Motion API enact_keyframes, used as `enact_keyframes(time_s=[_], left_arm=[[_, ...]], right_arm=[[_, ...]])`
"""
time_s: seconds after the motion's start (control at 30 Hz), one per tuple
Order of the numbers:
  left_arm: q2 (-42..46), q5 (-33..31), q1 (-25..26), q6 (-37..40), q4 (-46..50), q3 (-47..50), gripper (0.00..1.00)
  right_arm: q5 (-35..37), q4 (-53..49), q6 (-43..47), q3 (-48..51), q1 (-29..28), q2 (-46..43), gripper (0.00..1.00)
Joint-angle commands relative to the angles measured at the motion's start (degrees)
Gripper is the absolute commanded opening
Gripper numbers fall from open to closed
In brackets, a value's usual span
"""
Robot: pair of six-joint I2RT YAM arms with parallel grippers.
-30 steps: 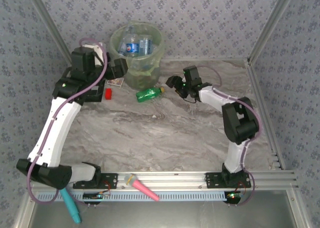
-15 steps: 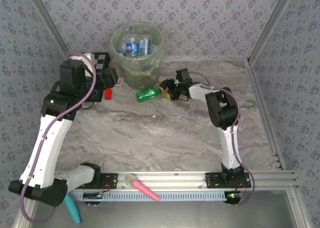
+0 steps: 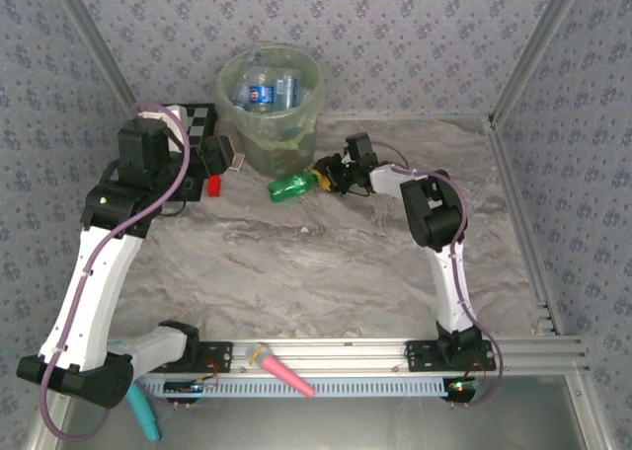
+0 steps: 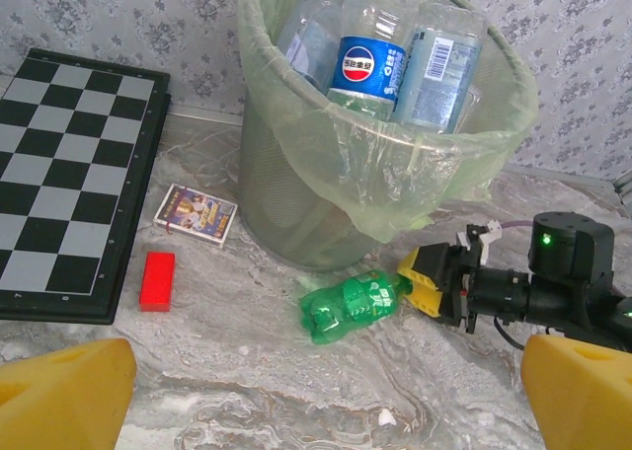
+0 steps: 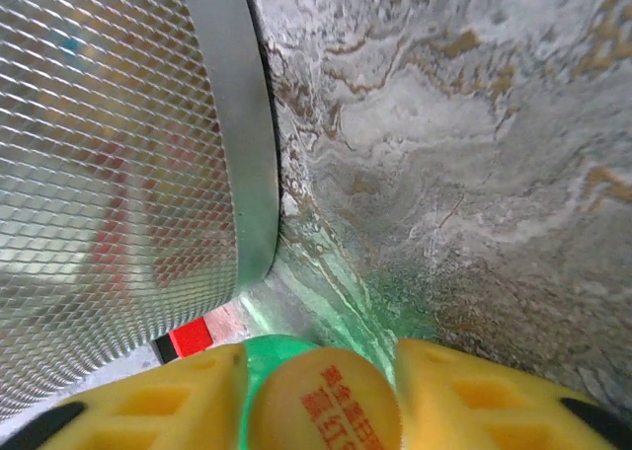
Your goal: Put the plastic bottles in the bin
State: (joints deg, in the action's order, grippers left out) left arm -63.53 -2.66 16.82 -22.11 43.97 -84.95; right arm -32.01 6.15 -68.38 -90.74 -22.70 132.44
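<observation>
Bottle (image 4: pixel 354 302), green, lying on its side on the worktop (image 3: pixel 296 262) just beside the bin (image 4: pixel 286 174), cap end pinched in the right pincer (image 5: pixel 321 391); left pincer (image 3: pixel 230 158) spread wide, raised above the worktop.

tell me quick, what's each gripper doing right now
Left gripper: open, holding nothing.
Right gripper: closed on the green bottle.

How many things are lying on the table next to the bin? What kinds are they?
Green bottle: 1
Red block: 1
Card box: 1
Chessboard: 1
Total: 4
</observation>
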Motion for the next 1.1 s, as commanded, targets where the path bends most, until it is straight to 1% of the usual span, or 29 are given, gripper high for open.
enact_keyframes(time_s=[0.0, 0.03, 0.1, 0.33, 0.47, 0.63, 0.83, 1.07], left_arm=[[-0.2, -0.4, -0.5, -0.1, 0.9, -0.6, 1.00], [-0.1, -0.4, -0.5, 0.0, 0.9, -0.6, 1.00], [-0.1, -0.6, -0.5, 0.1, 0.9, -0.6, 1.00], [-1.3, -0.1, -0.7, -0.1, -0.3, -0.8, 1.00], [-2.5, -0.2, -0.9, -0.1, -0.5, -2.0, 1.00], [-4.3, -0.7, -1.0, -0.5, 0.1, -4.3, 1.00], [-5.0, -1.7, -1.3, -0.6, 0.6, -6.7, 1.00], [-4.5, -2.7, -1.4, -0.2, 1.3, -8.1, 1.00]], right_arm=[[-1.4, 1.2, -1.4, 0.9, -0.4, 0.8, 0.39], [-1.0, 1.9, -1.5, 1.7, -0.3, 0.0, 0.39], [-0.2, 3.3, -1.5, 3.8, 0.0, -1.9, 0.34], [1.4, 8.9, -3.7, 11.9, 2.1, -10.1, 0.33], [2.5, 10.9, -4.0, 16.8, 4.7, -16.3, 0.32], [5.7, 10.2, -2.7, 20.7, 8.6, -24.9, 0.32], [10.9, 3.8, 2.1, 19.3, 12.5, -33.4, 0.32], [22.5, -6.2, 13.6, 10.0, 12.8, -39.1, 0.32]])
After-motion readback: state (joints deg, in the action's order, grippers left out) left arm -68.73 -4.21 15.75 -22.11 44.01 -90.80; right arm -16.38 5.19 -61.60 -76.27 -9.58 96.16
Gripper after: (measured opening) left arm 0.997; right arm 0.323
